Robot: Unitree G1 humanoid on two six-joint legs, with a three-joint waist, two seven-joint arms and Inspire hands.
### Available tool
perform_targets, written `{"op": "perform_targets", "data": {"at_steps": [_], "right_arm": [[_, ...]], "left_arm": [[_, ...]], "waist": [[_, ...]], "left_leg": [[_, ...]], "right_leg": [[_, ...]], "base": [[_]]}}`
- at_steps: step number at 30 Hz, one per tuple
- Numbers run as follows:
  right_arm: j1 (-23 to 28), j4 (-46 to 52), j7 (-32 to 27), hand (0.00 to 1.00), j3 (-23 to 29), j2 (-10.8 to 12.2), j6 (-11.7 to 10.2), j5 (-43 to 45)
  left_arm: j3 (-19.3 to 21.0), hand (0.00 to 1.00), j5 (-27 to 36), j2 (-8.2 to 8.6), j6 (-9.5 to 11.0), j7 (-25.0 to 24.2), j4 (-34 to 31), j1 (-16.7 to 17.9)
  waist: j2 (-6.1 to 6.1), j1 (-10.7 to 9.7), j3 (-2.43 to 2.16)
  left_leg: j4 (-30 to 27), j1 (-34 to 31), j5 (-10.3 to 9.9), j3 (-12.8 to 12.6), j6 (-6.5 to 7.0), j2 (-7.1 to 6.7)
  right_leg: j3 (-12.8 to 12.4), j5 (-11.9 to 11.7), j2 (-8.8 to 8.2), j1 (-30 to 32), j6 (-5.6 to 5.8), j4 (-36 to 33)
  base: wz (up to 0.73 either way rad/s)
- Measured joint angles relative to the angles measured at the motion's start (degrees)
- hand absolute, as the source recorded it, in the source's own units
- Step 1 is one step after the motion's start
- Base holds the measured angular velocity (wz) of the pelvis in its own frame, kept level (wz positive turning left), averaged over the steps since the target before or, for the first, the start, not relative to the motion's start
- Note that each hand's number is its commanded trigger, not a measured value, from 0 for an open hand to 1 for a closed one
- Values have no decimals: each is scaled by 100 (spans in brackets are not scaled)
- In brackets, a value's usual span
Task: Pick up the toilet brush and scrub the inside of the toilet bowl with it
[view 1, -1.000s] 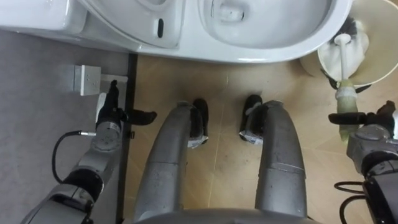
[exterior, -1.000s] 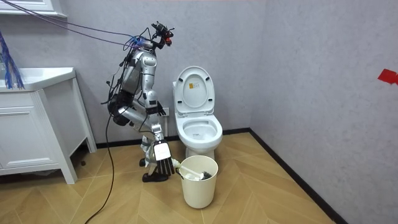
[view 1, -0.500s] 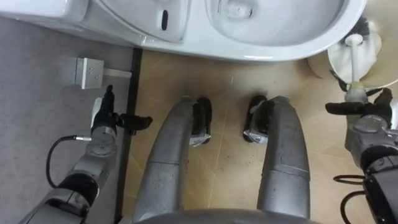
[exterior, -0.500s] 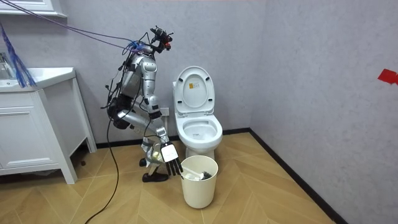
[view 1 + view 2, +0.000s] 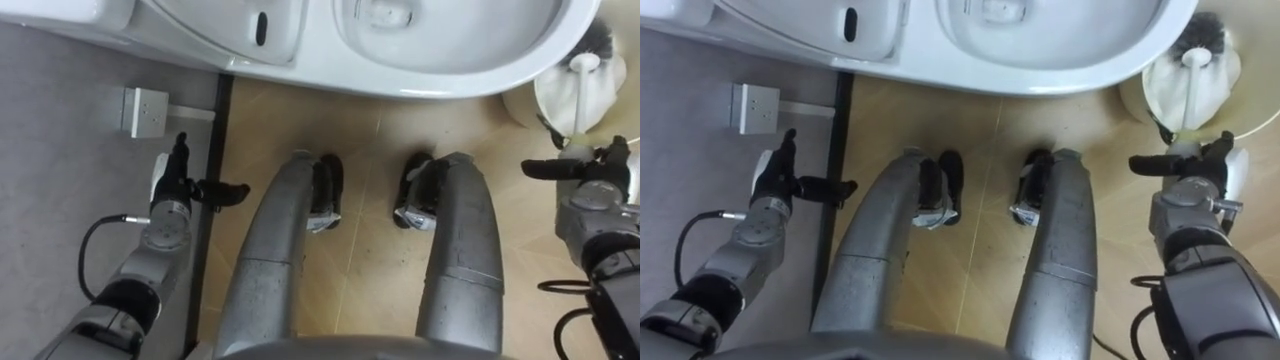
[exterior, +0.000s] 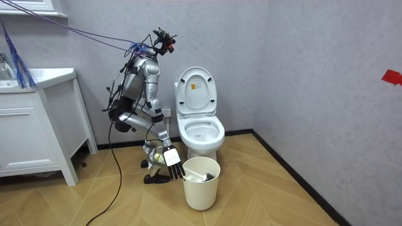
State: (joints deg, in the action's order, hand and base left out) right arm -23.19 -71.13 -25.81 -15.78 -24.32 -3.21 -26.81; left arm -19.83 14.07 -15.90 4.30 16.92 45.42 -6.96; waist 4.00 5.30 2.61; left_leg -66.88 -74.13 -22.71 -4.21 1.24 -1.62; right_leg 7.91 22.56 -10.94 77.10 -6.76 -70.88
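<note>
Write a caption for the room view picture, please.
Robot bent beside the open toilet, right hand by the white bin with the brush inside.

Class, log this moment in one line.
right hand: open by brush | left hand: open, idle | brush: in bin | toilet: lid up

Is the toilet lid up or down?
Up. In the room view the toilet lid stands upright behind the open bowl.
</note>
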Motion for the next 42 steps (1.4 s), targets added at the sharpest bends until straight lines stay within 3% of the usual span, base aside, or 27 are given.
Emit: {"op": "perform_targets", "data": {"at_steps": [14, 15, 16, 17, 23, 30, 42], "right_arm": [[164, -36, 155, 0, -96, -28, -111, -14], [164, -53, 157, 39, -96, -28, -112, -23], [164, -59, 158, 56, -96, -27, -112, -28], [164, -82, 158, 100, -94, -27, -111, -27], [182, -329, 119, 100, -25, -33, -100, -42], [342, -514, 73, 100, 152, -28, -26, -185], [385, -669, -43, 100, 236, 8, 341, -167]], "left_arm": [[-68, 0, 11, 0, -26, 0, -156, 247], [-78, 0, 24, 0, -26, 6, -156, 254], [-82, 0, 28, 0, -26, 11, -158, 259], [-84, 0, 28, 0, -26, 12, -167, 276], [-77, 0, 24, -17, -75, 21, -428, 572], [-76, 0, 23, -30, -161, 44, -631, 672], [-68, 0, 22, -49, -191, 157, -645, 680]], "waist": [[0, -4, 0], [0, -7, 0], [0, -8, 0], [0, -8, -1], [-3, -31, 0], [-6, -56, -1], [-2, -18, -3]], "left_leg": [[-10, -11, -2, 35, -10, -3], [-10, -11, -3, 36, -10, -4], [-10, -11, -3, 37, -10, -4], [-10, -10, -3, 40, -9, -4], [0, 87, -19, 63, -5, -18], [-9, 85, -21, 68, -1, -30], [25, 109, -6, 119, 21, -57]], "right_leg": [[36, 3, 5, -21, -2, 1], [39, 3, -3, -25, -2, 2], [43, 3, -8, -26, -2, 2], [48, 3, -13, -32, -2, 5], [86, 32, -49, -152, 11, 26], [106, 36, -78, -166, 6, 26], [164, 31, -98, -230, 15, 89]], "base": [[1], [0], [0], [0], [0], [0], [0]]}}
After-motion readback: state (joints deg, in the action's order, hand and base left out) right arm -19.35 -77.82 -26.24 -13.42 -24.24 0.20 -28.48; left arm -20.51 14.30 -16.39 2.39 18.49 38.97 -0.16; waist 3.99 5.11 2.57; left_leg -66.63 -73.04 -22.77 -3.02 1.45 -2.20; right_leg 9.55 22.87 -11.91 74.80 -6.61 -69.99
